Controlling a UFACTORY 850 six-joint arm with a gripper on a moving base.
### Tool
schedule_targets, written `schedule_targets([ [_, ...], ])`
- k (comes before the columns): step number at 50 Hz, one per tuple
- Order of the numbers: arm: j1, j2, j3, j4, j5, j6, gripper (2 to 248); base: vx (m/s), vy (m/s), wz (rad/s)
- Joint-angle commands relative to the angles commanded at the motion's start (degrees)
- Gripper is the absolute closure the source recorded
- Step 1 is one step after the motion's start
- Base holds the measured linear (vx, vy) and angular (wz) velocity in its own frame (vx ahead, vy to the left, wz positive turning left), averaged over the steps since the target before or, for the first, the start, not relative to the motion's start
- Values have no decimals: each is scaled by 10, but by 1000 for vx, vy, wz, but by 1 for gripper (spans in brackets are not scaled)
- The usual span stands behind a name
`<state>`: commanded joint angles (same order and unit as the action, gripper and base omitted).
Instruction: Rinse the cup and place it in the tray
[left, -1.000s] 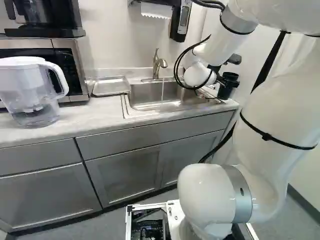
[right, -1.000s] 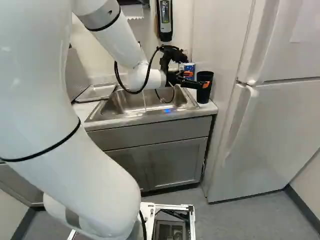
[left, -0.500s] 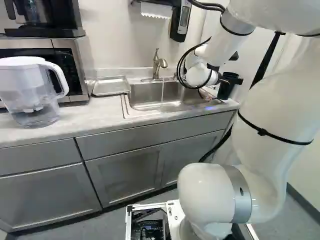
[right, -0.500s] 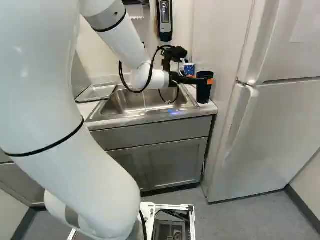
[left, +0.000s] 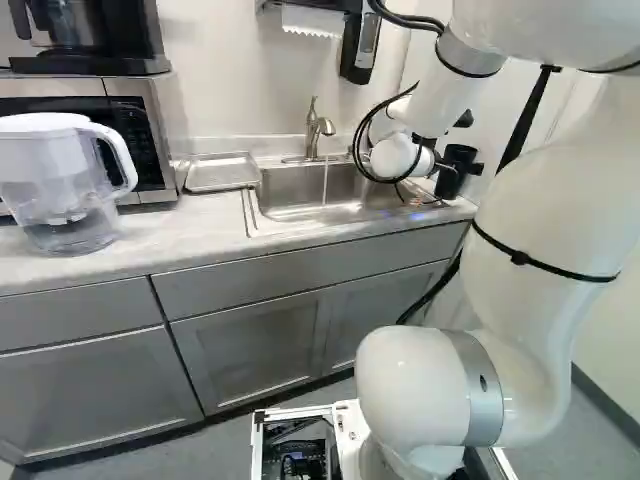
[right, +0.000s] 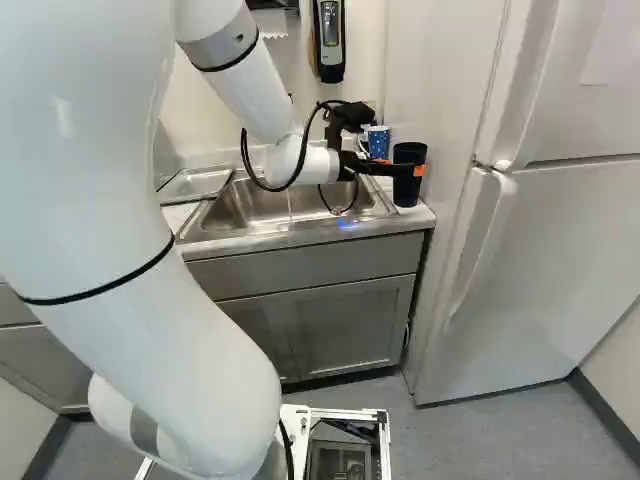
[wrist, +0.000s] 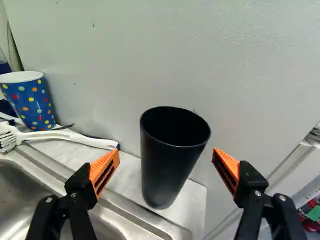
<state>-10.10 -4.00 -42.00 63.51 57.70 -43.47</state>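
Note:
My gripper (right: 400, 171) reaches over the sink's right end to the black cup (right: 408, 190) in the right base view. Seen from the wrist, the gripper (wrist: 166, 165) is open wide, and the black cup (wrist: 169, 165) stands upright on the counter corner, just ahead of and between the fingers, with a gap on both sides. The tray (left: 221, 172) lies on the counter left of the sink in the left base view. Water runs from the faucet (left: 318, 128) into the sink (left: 300, 193).
A dotted blue cup (wrist: 31, 102) and a white brush (wrist: 70, 137) are behind the sink's edge. The wall rises directly behind the black cup. A fridge (right: 540, 220) stands to the right; a water pitcher (left: 62, 185) and microwave are at the left.
The arm has shifted slightly and its wrist has turned, bringing the gripper level with the black cup and lower than before. The base, cup and tray have stayed put.

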Motion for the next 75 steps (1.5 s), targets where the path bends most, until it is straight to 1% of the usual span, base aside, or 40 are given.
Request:
schedule_targets([
  [15,-2,-20,2,0,6,0,3,0,0,0],
  [37,-1,-24,-3,2,17,0,3,0,0,0],
  [59,-1,-25,-5,21,45,0,3,0,0,0],
  [75,0,-41,-22,30,54,0,3,0,0,0],
])
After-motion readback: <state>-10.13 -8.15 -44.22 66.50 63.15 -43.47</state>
